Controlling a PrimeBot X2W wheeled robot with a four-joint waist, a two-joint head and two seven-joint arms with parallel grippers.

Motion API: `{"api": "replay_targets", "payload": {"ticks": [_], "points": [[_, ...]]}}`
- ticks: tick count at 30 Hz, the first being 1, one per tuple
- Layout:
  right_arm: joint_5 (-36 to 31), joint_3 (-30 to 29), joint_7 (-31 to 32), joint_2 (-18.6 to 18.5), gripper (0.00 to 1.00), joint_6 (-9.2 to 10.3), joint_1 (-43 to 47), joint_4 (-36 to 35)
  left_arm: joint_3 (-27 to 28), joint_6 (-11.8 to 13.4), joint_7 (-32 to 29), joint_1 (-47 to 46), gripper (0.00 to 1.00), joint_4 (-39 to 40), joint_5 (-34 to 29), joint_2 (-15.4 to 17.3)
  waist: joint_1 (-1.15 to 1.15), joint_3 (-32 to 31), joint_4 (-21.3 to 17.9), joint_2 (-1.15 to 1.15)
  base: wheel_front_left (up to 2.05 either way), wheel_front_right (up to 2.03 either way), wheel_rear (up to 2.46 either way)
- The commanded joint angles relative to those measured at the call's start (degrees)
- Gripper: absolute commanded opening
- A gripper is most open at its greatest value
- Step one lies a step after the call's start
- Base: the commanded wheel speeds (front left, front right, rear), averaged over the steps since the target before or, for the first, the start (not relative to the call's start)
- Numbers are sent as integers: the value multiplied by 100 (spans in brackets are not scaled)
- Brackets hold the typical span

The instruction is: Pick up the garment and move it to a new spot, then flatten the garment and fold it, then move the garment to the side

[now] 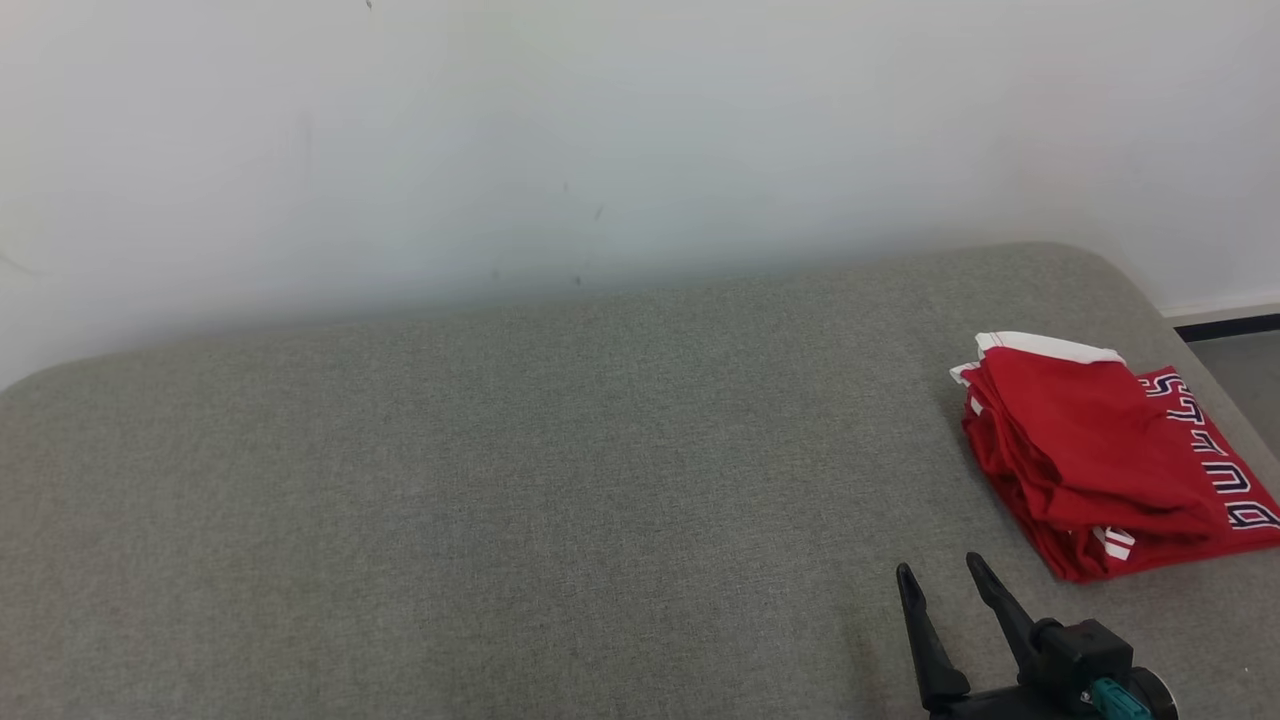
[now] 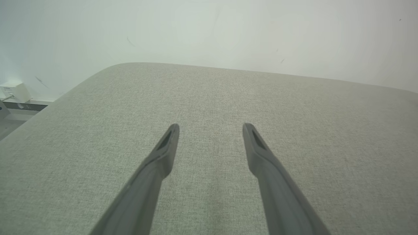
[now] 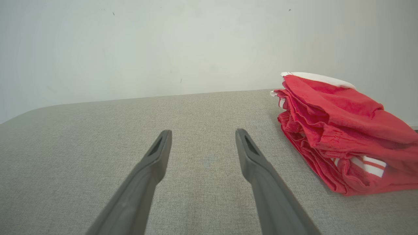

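1. Right tool (image 1: 940,565) is the closest thing, at the lower right of the head view. Its two dark fingers are spread apart with nothing between them. The bottom edge cuts off its body, so you only get a black housing and a bit of teal.
2. Left tool (image 2: 211,125) looks the same in its own wrist view, fingers wide and empty over the grey fabric surface (image 1: 500,480). The tips don't touch the fabric.
3. The red garment (image 1: 1090,460) has white trim and lies folded in a stacked bundle at the right edge of the head view. It's up and right of the right tool, near it but clearly apart. The frame clips its right side.
4. Dark and white lettering (image 1: 1215,450) runs sideways along the garment's edge. It's partly cut off, so I can't read it all.
5. In the right wrist view the bundle sits at the right of the frame, beside the fingers and not touching them. The layers hide each other, so I can't tell what kind of garment it is.
6. A pale wall (image 1: 600,130) stands behind it all. The small white box (image 2: 14,91) at the far left of the left wrist view is too blurry to identify.
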State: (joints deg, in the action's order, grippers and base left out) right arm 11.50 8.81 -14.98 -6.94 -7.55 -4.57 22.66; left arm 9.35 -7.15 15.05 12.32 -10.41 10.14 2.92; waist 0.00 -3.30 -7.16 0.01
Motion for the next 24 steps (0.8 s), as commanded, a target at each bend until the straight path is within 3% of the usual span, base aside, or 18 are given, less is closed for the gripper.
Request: {"api": "replay_targets", "payload": {"ticks": [1, 24], "points": [[-14, -9, -24, 12, 100, 16, 59, -14, 7, -31, 15, -38, 100, 1, -9, -6, 0, -3, -5, -1, 0, 0, 0], [-4, 18, -24, 94, 100, 16, 79, -57, 40, -30, 15, -60, 100, -1, 27, -6, 0, -1, -8, -1, 0, 0, 0]]}}
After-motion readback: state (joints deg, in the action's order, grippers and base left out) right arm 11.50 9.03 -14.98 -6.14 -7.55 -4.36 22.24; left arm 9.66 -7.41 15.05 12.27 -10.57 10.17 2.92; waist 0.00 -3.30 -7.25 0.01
